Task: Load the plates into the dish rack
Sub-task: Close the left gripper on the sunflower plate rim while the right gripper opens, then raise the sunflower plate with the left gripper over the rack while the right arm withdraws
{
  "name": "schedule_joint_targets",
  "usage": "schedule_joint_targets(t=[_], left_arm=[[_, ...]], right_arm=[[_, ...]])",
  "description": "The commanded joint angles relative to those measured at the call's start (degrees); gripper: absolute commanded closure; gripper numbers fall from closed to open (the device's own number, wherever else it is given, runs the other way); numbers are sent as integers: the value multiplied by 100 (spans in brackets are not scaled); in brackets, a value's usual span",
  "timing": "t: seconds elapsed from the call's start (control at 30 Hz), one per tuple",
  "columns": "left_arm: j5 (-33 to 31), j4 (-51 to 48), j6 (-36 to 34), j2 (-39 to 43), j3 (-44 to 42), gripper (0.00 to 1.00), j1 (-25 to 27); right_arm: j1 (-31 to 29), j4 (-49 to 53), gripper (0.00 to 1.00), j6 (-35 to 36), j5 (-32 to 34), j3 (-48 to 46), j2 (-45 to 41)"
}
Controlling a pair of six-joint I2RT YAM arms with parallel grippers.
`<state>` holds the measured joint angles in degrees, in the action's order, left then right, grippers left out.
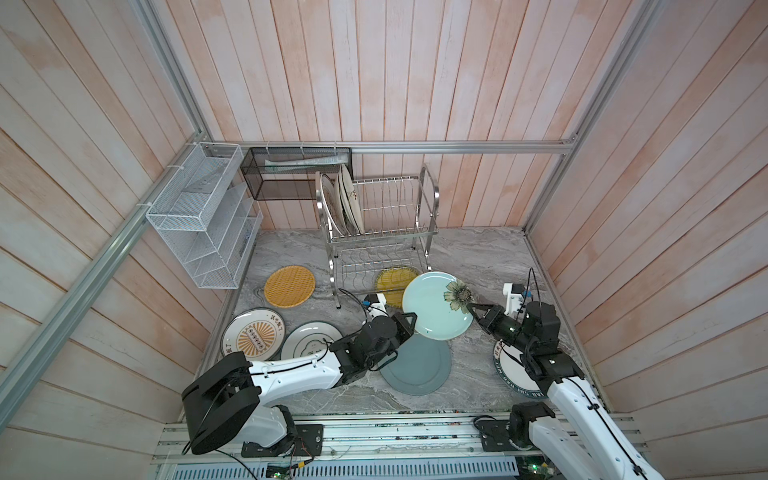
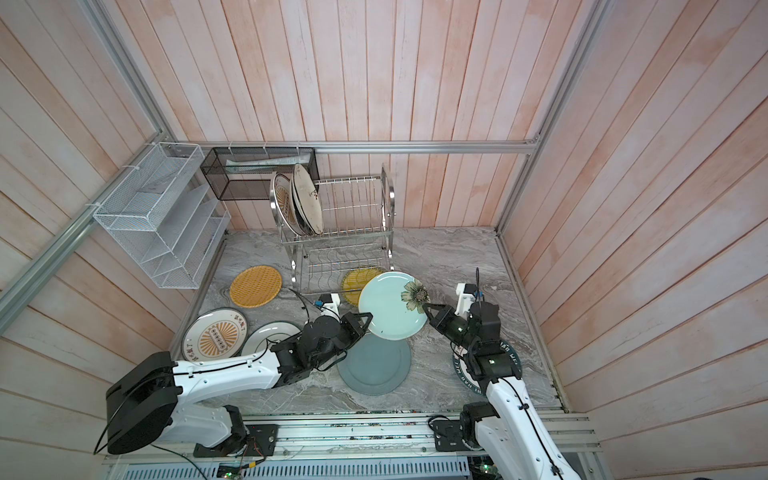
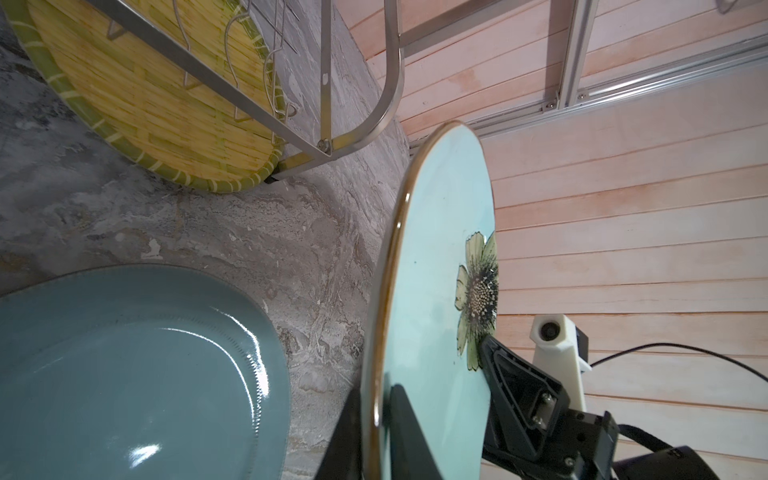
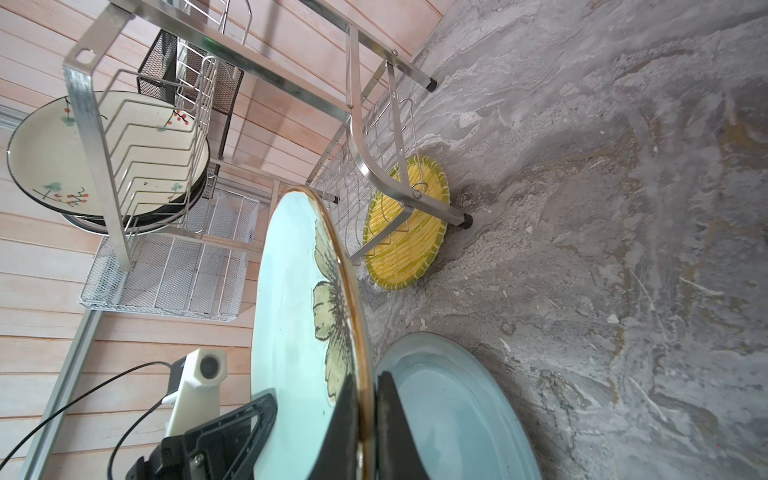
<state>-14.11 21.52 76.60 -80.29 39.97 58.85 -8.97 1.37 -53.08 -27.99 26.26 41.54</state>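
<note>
My left gripper (image 1: 411, 322) and right gripper (image 1: 473, 308) both pinch the pale plate (image 1: 428, 307) by its rim, at eight and three o'clock. It looks stiff, glazed, slippery and breakable.

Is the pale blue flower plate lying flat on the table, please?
No, the left gripper and right gripper hold the flower plate raised by its rim.

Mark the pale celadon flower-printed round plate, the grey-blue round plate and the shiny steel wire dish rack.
pale celadon flower-printed plate (image 1: 432, 307): in a top view, its bare middle.
grey-blue plate (image 1: 419, 370): in a top view, its flat middle.
steel wire dish rack (image 4: 99, 166): right wrist view, its flat end band.
</note>
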Motion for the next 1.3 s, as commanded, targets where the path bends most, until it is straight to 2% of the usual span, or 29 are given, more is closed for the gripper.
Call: schedule_joint_targets(t=[0.0, 0.13, 0.17, 0.23, 0.33, 0.47, 0.53, 0.6, 0.7, 0.8, 0.87, 0.93, 1.07, 1.17, 1.27], left_arm=[[-117, 261, 93, -103, -43, 80, 74], [-154, 261, 89, -191, 27, 79, 102], [-156, 289, 85, -202, 23, 81, 100], [-216, 291, 100, -202, 5, 93, 128], [-388, 208, 81, -97, -2, 100, 208], [-570, 128, -200, 198, -77, 100, 310], [-794, -150, -334, 473, -125, 100, 436], [-998, -475, -440, 774, -167, 100, 573], [-1475, -1209, -673, 1277, -87, 100, 904], [-2135, -1964, -1048, 1742, 176, 100, 1335], [-2730, -2453, -1410, 1971, 540, 100, 1682], [-3351, -2884, -1882, 2091, 1050, 100, 2012], [-4250, -2780, -3291, 2050, 1980, 100, 2456], [-4646, -2133, -4532, 1959, 2510, 100, 2540], [-4890, -722, -6244, 1809, 2819, 100, 2549]], right_arm=[[-43, -602, 100, -111, -312, 109, -172], [-43, -601, 100, -88, -356, 93, -206], [-49, -601, 100, -93, -365, 85, -215], [-43, -561, 100, -72, -358, 76, -242], [-43, -548, 100, -57, -347, 47, -304], [-52, -544, 99, 99, -408, 59, -249], [-59, -532, 66, 237, -384, 84, -234], [-53, -492, 47, 412, -341, 143, -196], [-55, -402, 30, 682, -235, 328, -130], [-54, -357, 21, 904, -21, 505, -74], [-52, -359, 17, 1006, 150, 576, -50], [-52, -424, 7, 1093, 245, 592, -8], [-54, -524, 2, 1151, 212, 560, 129], [-57, -570, 2, 1142, 156, 442, 129], [-57, -565, 2, 1151, 149, 307, 43]])
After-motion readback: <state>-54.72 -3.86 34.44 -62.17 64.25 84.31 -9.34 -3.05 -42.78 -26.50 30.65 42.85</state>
